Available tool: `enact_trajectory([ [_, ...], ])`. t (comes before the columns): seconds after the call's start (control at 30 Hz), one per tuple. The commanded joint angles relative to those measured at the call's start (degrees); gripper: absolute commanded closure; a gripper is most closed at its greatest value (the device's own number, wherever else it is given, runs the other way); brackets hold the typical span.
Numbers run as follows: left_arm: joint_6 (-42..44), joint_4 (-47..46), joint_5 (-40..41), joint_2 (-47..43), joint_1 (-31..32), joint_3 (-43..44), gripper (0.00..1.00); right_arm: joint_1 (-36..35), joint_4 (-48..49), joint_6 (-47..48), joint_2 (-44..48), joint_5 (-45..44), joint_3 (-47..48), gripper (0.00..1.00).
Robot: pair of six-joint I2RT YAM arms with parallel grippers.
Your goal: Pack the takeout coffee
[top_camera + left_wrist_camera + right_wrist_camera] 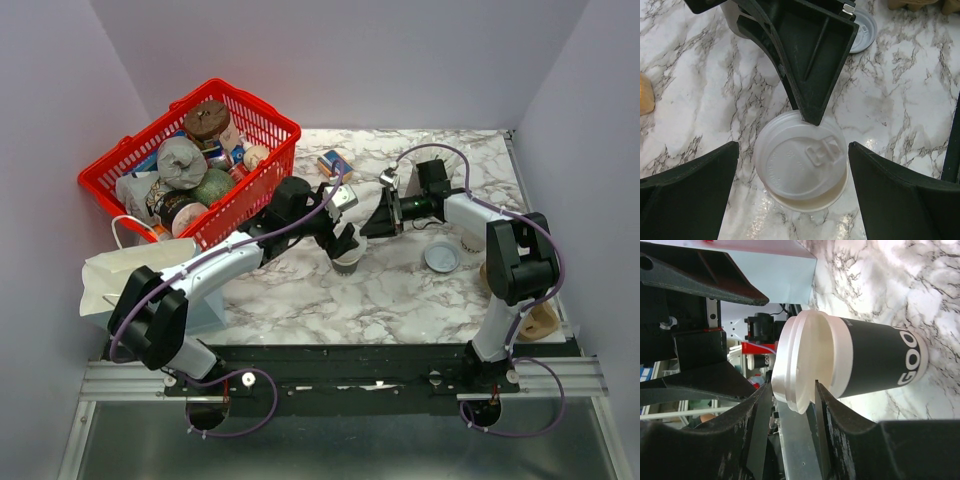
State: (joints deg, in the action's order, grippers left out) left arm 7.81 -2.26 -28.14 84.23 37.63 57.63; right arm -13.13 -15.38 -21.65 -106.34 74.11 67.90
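The takeout coffee (348,262) is a dark cup that stands mid-table. In the right wrist view its dark body (880,362) carries white letters, and its white lid (800,360) sits tilted, lifted off the rim on one side. My right gripper (792,395) is shut on the lid's edge; from above it (370,228) reaches in from the right. In the left wrist view the lid (800,160) lies askew over the cup's rim. My left gripper (792,165) is open, one finger on each side of the cup and apart from it; from above it (346,243) hangs over the cup.
A red basket (270,120) full of groceries stands at the back left. A white paper bag (115,275) stands at the front left. A loose flat lid disc (442,258) lies right of the cup, also seen in the left wrist view (860,30). Small packets (335,163) lie behind.
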Motion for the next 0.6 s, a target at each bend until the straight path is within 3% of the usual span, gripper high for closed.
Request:
enact_trajectory([
  [0.0,-0.9,-2.8,-1.4,0.8,0.3,0.2,0.02,0.7,-3.1,2.0,0.7,-2.4,1.1,0.51],
  [0.57,-1.0,-2.4,-0.6,1.6,0.3,-0.4,0.02,0.7,-6.2,5.7,-0.4,-6.0,1.4,0.49],
])
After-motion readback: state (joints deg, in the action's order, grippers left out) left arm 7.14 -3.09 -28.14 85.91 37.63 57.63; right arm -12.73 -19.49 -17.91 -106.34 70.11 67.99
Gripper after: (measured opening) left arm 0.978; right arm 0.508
